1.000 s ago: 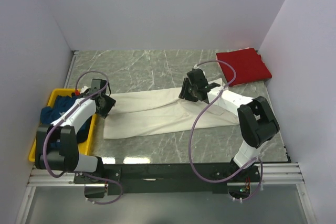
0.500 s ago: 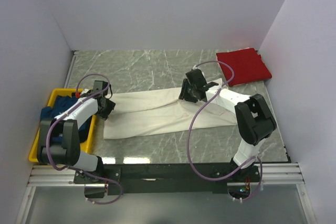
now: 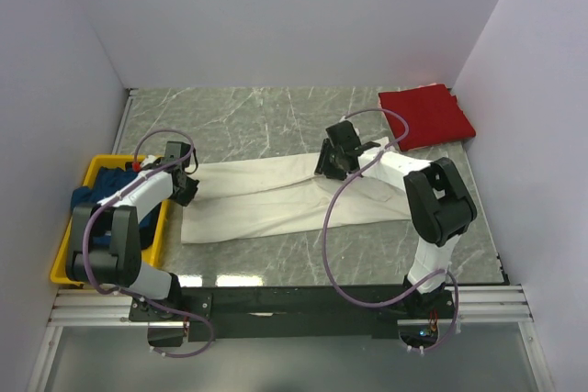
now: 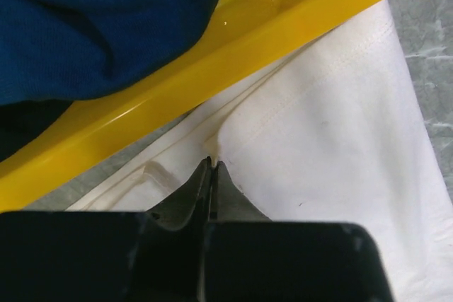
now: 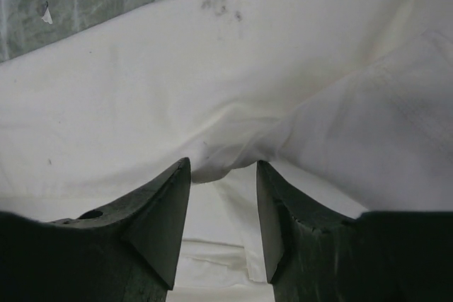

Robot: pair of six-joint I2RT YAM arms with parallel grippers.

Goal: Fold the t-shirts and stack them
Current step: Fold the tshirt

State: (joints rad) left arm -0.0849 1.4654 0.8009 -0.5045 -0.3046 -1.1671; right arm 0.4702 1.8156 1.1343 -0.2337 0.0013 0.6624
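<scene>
The cream-white t-shirt (image 3: pixel 276 199) lies folded into a long strip across the middle of the table. My left gripper (image 3: pixel 186 188) is at its left end beside the tray. In the left wrist view this gripper (image 4: pixel 212 162) is shut, with a pinch of the cream cloth (image 4: pixel 325 125) at its tips. My right gripper (image 3: pixel 331 164) is over the strip's right half. Seen from its wrist, the right gripper (image 5: pixel 223 171) is open, with a raised fold of the cream cloth (image 5: pixel 141 90) between its fingers. The red t-shirt (image 3: pixel 425 117) lies folded at the back right. The dark blue t-shirt (image 3: pixel 101 192) is bunched in the tray.
The yellow plastic tray (image 3: pixel 69 254) stands at the left edge, and its rim (image 4: pixel 212 54) is right next to my left gripper. White walls close in the left, back and right sides. Purple cables loop above both arms.
My left gripper has closed on the left edge of the cream-white t-shirt. The right gripper has stayed open over the fold and has hardly moved.
</scene>
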